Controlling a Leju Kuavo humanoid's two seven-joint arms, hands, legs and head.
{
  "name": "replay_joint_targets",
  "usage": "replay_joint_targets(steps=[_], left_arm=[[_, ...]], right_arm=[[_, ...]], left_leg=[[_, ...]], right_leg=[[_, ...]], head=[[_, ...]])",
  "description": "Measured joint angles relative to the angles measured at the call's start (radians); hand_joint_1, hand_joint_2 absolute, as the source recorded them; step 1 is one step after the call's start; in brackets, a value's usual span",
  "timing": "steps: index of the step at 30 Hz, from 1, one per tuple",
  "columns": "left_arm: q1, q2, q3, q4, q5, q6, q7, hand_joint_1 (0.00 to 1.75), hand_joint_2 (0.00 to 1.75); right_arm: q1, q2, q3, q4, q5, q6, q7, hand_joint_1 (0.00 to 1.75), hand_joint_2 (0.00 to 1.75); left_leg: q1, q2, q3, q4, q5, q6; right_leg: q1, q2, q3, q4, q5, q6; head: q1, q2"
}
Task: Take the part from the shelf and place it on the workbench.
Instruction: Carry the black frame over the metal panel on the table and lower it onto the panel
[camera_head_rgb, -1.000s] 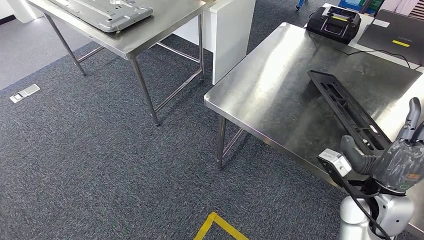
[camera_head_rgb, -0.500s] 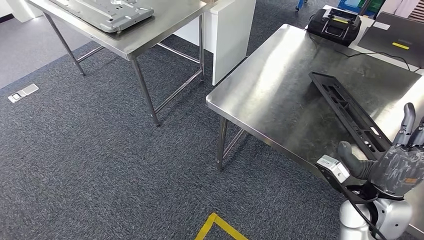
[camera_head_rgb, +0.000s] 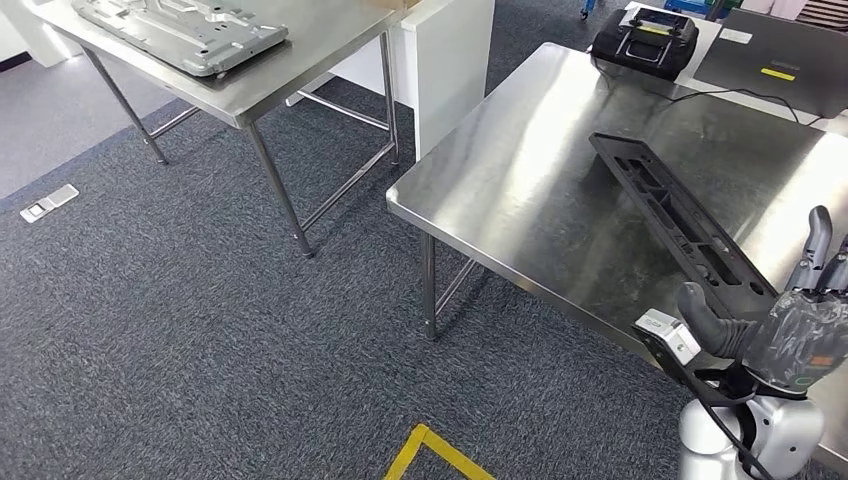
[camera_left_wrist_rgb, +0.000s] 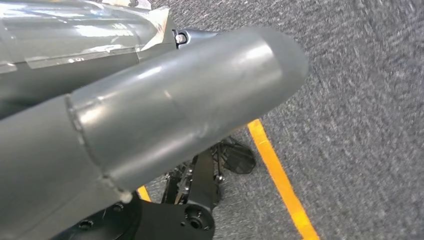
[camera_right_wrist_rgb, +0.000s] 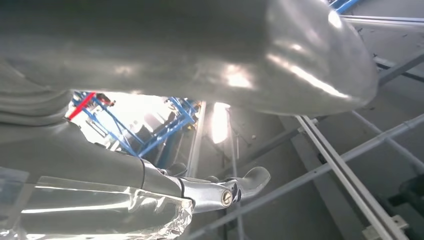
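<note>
Head view: part (camera_head_rgb: 678, 222), a long black openwork strip, lies flat on the steel worktop (camera_head_rgb: 520, 190); right robot hand (camera_head_rgb: 790, 315) hovers beside its near end, fingers spread, holding nothing. Probably light, stiff plastic; grip mid-length across the rails. Left wrist view: left robot hand (camera_left_wrist_rgb: 145, 120), state indeterminable.

Right hand (camera_head_rgb: 795, 325) raised, fingers (camera_head_rgb: 816, 240) spread and empty — thumb out sideways.
</note>
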Motion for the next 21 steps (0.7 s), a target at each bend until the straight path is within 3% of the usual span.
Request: replay_joint_targets(steps=[3, 9, 11, 13, 15, 17, 19, 20, 21], left_arm=[[0.0, -0.001, 0.0, 0.0, -0.001, 0.005, 0.003, 0.0, 0.0], [-0.001, -0.002, 0.0, 0.0, -0.001, 0.006, 0.005, 0.0, 0.0], [-0.001, -0.001, 0.0, 0.0, -0.001, 0.006, 0.005, 0.0, 0.0], [-0.003, -0.002, 0.0, 0.0, -0.001, 0.006, 0.005, 0.0, 0.0], [-0.005, -0.004, 0.0, 0.0, 0.0, 0.006, 0.006, 0.0, 0.0], [-0.007, -0.006, 0.0, 0.0, 0.0, 0.005, 0.006, 0.0, 0.0], [-0.007, -0.008, 0.0, 0.0, 0.0, 0.003, 0.006, 0.0, 0.0], [-0.007, -0.009, 0.0, 0.0, 0.0, 0.003, 0.006, 0.0, 0.0], [-0.006, -0.01, 0.0, 0.001, 0.0, 0.002, 0.006, 0.0, 0.0]], right_arm=[[-0.004, 0.0, 0.01, 0.009, 0.0, 0.0, 0.017, 0.0, 0.0], [-0.016, 0.001, 0.013, 0.023, 0.022, 0.0, 0.026, 0.0, 0.0], [-0.02, 0.003, 0.014, 0.025, 0.03, 0.0, 0.028, 0.0, 0.0], [-0.023, 0.005, 0.014, 0.026, 0.033, 0.0, 0.029, 0.0, 0.0], [-0.027, 0.005, 0.015, 0.028, 0.03, 0.0, 0.029, 0.0, 0.0], [-0.028, 0.001, 0.015, 0.032, 0.024, 0.0, 0.027, 0.0, 0.0], [-0.028, -0.005, 0.014, 0.037, 0.017, 0.0, 0.026, 0.0, 0.0], [-0.028, -0.007, 0.014, 0.04, 0.013, 0.0, 0.025, 0.0, 0.0], [-0.028, -0.009, 0.014, 0.042, 0.012, 0.0, 0.025, 0.0, 0.0]], left_leg=[[0.004, 0.0, 0.0, -0.003, 0.009, 0.018], [0.007, -0.001, -0.001, -0.008, 0.022, 0.005], [0.005, -0.001, -0.001, -0.01, 0.021, 0.005], [0.006, -0.002, 0.018, -0.045, 0.035, 0.012], [0.014, -0.003, 0.043, -0.094, 0.058, 0.018], [0.02, -0.008, 0.044, -0.108, 0.068, 0.013], [0.027, -0.018, 0.034, -0.103, 0.071, 0.002], [0.032, -0.025, 0.027, -0.097, 0.071, -0.006], [0.04, -0.032, 0.018, -0.085, 0.069, -0.017]], right_leg=[[0.008, 0.002, -0.001, 0.001, 0.003, -0.008], [0.012, 0.002, -0.006, 0.002, 0.006, -0.013], [0.007, 0.001, -0.004, -0.005, 0.008, -0.008], [0.007, -0.001, 0.002, -0.018, 0.012, 0.001], [0.011, -0.003, -0.014, 0.018, -0.012, 0.001], [0.003, -0.004, -0.066, 0.127, -0.065, 0.0], [-0.01, -0.004, -0.102, 0.204, -0.092, 0.015], [-0.018, -0.004, -0.095, 0.192, -0.084, 0.03], [-0.027, -0.003, -0.068, 0.144, -0.063, 0.049]], head=[[-0.001, 0.0], [-0.001, 0.0], [-0.001, 0.0], [-0.001, 0.0], [0.0, 0.0], [0.001, 0.0], [0.001, 0.0], [0.001, 0.0], [0.001, 0.0]])
